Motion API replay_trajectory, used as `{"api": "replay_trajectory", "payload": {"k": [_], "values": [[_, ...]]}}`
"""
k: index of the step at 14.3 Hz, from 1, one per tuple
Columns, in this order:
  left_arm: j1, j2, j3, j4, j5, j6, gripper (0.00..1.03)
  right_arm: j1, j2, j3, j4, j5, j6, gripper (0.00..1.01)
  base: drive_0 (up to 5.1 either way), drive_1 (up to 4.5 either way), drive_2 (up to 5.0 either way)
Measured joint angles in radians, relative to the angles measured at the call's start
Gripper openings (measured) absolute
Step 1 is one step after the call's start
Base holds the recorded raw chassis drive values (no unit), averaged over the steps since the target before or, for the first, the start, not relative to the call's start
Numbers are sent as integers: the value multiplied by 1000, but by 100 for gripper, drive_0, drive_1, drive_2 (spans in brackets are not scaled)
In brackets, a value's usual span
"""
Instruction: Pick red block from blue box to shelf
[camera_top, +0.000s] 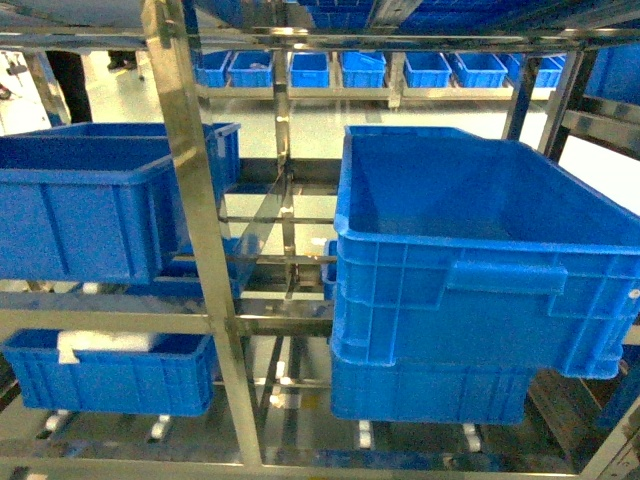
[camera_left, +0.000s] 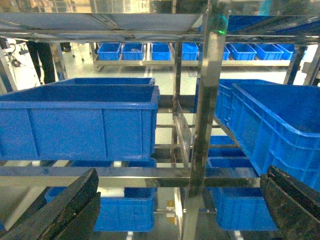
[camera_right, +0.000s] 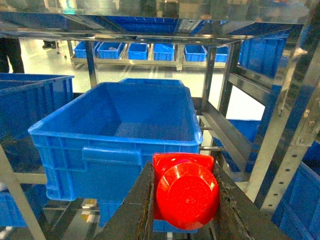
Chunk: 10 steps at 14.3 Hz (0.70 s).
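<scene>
The red block is a glossy red brick whose round stud faces the right wrist camera. My right gripper is shut on it, one dark finger pressed against each side. It hangs in front of the stainless steel shelf, just short of a dark blue crate on a tier. In the left wrist view my left gripper stands open with nothing between its fingers, facing a shelf upright. The head view shows the shelf but neither gripper. The blue box is in view.
Dark blue ribbed crates fill the tiers: a large one at right, one at left and lower ones. A second rack of small blue bins stands across the floor. A person's legs show at far left.
</scene>
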Motion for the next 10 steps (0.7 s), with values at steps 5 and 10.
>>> {"api": "replay_trajectory", "payload": {"k": [5, 10], "values": [[0, 0, 0, 5, 0, 0, 98, 0, 0, 0, 6, 0, 0, 23, 0, 346, -345], [0, 0, 0, 1, 0, 0, 98, 0, 0, 0, 2, 0, 0, 23, 0, 0, 0]]}}
